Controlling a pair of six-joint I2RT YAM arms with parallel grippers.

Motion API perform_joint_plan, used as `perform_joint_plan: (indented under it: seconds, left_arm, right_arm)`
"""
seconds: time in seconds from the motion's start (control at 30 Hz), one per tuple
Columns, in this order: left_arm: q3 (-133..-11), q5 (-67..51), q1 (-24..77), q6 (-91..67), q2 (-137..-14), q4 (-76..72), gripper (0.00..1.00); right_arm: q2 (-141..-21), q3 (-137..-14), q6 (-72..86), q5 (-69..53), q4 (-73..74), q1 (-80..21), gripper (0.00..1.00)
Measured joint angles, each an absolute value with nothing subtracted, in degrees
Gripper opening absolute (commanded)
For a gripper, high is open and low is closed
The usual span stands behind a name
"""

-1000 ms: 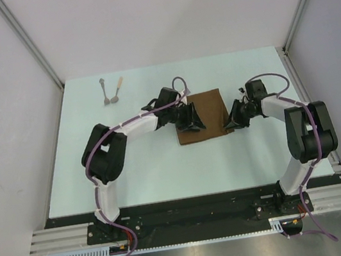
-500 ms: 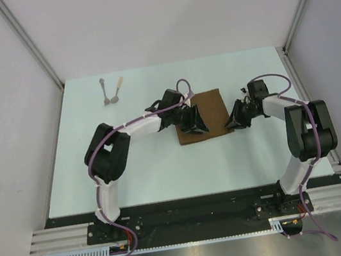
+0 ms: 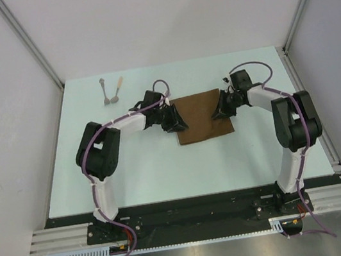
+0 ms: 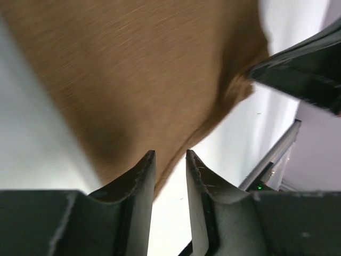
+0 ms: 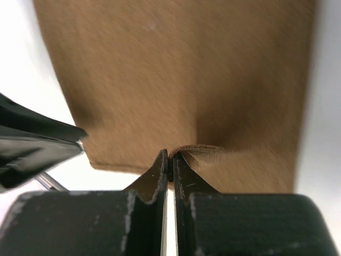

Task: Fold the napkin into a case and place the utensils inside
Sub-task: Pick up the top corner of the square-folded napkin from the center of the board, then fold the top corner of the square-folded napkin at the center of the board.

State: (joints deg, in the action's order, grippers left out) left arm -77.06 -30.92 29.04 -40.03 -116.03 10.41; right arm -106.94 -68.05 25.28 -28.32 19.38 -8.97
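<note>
Overhead first. The napkin (image 3: 201,118) lies flat on the surface (image 3: 163,161), stretched between the two claws. The left claw (image 3: 176,120) sits at its left edge and the right claw (image 3: 218,110) at its upper right edge. From up here both sets of fingertips are buried under black housings, so no reading on either grip. Far out beyond the left claw, well apart from the cloth, lie the utensils: the grey-handled one (image 3: 106,91) just beside the tan-handled one (image 3: 117,89). They are too small to tell whether they touch. Bare surface spreads on the near side of both claws and behind the cloth.

Left wrist now. The left claw (image 4: 169,160) is released, its jaws a narrow gap apart with pale surface showing between. The napkin (image 4: 138,69) fills the view ahead, blurred, its top cut off by the frame. Its edge slants down to one fingertip (image 4: 145,165), though I cannot tell if it touches. The right arm (image 4: 303,74) pokes in at the far corner.

Right wrist. The right claw (image 5: 170,157) is clenched on the napkin (image 5: 176,69), with a small raised fold of hem pinched at the tips. The cloth's far end runs out of frame. The left arm (image 5: 32,144) shows at the side, out of focus.
</note>
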Motion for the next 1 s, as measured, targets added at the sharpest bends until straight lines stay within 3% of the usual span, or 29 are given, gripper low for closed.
perform_joint_plan:
  seconds: [0.23,0.63,1.0]
  left_arm:
    - [-69.14,-28.36,28.56,-40.14,-114.91,10.04,0.29]
    - [-66.32,-27.38,28.47,-40.12,-112.71,8.45,0.28]
    - [-65.6,-27.35,28.53,-40.01,-111.0,8.54,0.29]
  right_arm:
    - [-116.18,-80.55,25.17,-29.47,19.79,-12.82,0.04]
    - [-129.84,-99.24,25.47,-35.05,20.01,-16.97,0.05]
    - [-134.39,-104.38,27.88,-38.37,18.17,-18.65,0.08]
